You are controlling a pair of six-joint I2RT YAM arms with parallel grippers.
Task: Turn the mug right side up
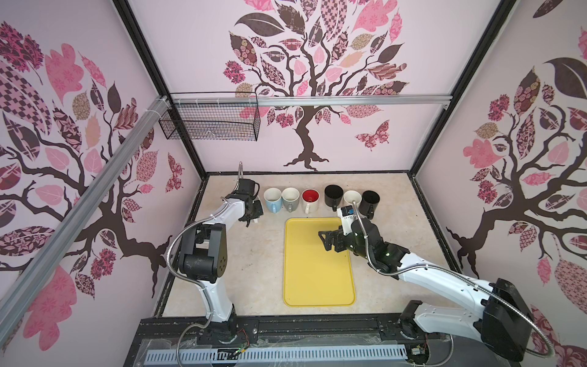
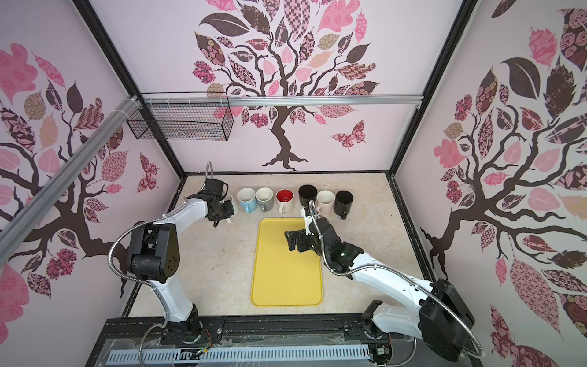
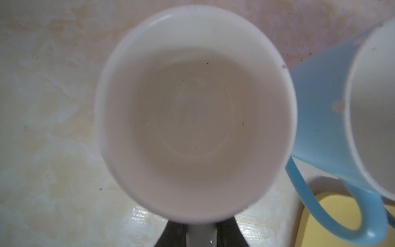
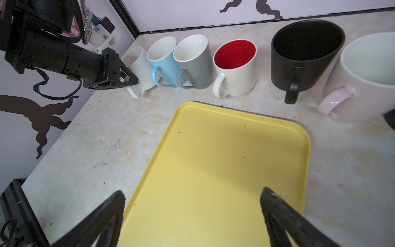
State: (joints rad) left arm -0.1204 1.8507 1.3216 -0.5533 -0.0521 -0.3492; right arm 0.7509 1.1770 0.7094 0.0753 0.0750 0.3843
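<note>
Gripping the white mug (image 4: 136, 62) by its handle (image 4: 133, 93) in the clamped left claw (image 4: 130, 82), mouth up, a bit tilted, just beside the light blue mug (image 4: 162, 62) near the back left corner of the tabletop (image 4: 96, 139). Holding the right claw (image 4: 192, 192) spread wide and empty over the yellow tray (image 4: 213, 149). Looks like setting-down time: lower it flat onto the tabletop, let go, back off.

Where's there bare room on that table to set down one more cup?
The yellow tray is empty, though the open right claw hovers over its far end. Bare counter lies between tray and left arm. The mug row at the back is crowded.
</note>
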